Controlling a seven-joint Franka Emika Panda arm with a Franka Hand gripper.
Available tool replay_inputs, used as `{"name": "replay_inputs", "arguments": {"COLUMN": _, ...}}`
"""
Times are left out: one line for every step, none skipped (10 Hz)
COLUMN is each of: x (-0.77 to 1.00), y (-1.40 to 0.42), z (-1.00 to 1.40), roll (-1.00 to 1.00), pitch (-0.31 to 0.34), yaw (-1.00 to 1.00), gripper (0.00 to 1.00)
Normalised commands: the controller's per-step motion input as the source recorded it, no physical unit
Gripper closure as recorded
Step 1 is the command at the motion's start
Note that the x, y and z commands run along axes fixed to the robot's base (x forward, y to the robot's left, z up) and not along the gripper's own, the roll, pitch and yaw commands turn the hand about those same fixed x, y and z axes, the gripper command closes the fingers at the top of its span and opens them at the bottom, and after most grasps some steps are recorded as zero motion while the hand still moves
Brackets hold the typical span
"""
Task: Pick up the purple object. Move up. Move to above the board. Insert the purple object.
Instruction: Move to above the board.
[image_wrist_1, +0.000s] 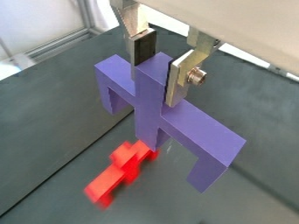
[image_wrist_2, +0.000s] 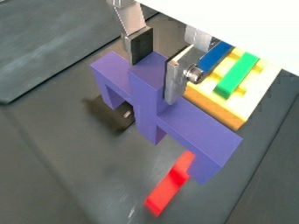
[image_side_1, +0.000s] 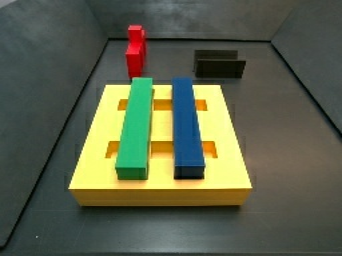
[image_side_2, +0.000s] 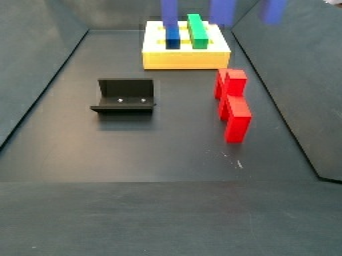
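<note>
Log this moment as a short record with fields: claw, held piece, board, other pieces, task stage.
claw: claw shut on the purple object's central post, raised off the floor
held piece: purple object, wide bar level, legs pointing down
board: yellow board flat on the floor, bearing a green bar and a blue bar side by side
other pieces: red block on the floor; black open box apart from it
task stage: piece picked up and lifted; not yet inserted
</note>
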Motion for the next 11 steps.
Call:
{"name": "replay_inputs", "arguments": {"x": 0.1, "y": -1.4, "z": 0.12, "roll": -0.01, "pitch": 0.016, "yaw": 0.01, "gripper": 1.0}}
{"name": "replay_inputs", "arguments": {"x": 0.09, "y": -1.4, "z": 0.12, "roll": -0.01, "pitch": 0.007, "yaw": 0.0, "gripper": 1.0}}
{"name": "replay_inputs", "arguments": {"x": 0.09, "y": -1.4, "z": 0.13, "roll": -0.01, "pitch": 0.003, "yaw": 0.01, "gripper": 1.0}}
{"name": "replay_inputs", "arguments": {"x": 0.1, "y": -1.4, "z": 0.13, "roll": 0.0, "pitch": 0.025, "yaw": 0.01, "gripper": 1.0}}
{"name": "replay_inputs", "arguments": {"x": 0.1, "y": -1.4, "z": 0.14, "roll": -0.02, "pitch": 0.038, "yaw": 0.0, "gripper": 1.0}}
{"name": "replay_inputs", "arguments": {"x": 0.12, "y": -1.4, "z": 0.15, "roll": -0.01, "pitch": 0.069, "yaw": 0.0, "gripper": 1.0}}
{"name": "replay_inputs", "arguments": {"x": 0.13, "y": -1.4, "z": 0.15, "roll": -0.02, "pitch": 0.089, "yaw": 0.0, "gripper": 1.0}}
{"name": "replay_inputs", "arguments": {"x": 0.18, "y": -1.4, "z": 0.15, "roll": 0.01, "pitch": 0.131, "yaw": 0.0, "gripper": 1.0}}
{"name": "replay_inputs", "arguments": {"x": 0.21, "y": -1.4, "z": 0.16, "roll": 0.01, "pitch": 0.148, "yaw": 0.01, "gripper": 1.0}}
{"name": "replay_inputs", "arguments": {"x": 0.14, "y": -0.57, "z": 0.09, "roll": 0.03, "pitch": 0.17, "yaw": 0.01, "gripper": 1.0}}
{"name": "replay_inputs", "arguments": {"x": 0.11, "y": -0.25, "z": 0.05, "roll": 0.03, "pitch": 0.154, "yaw": 0.01, "gripper": 1.0}}
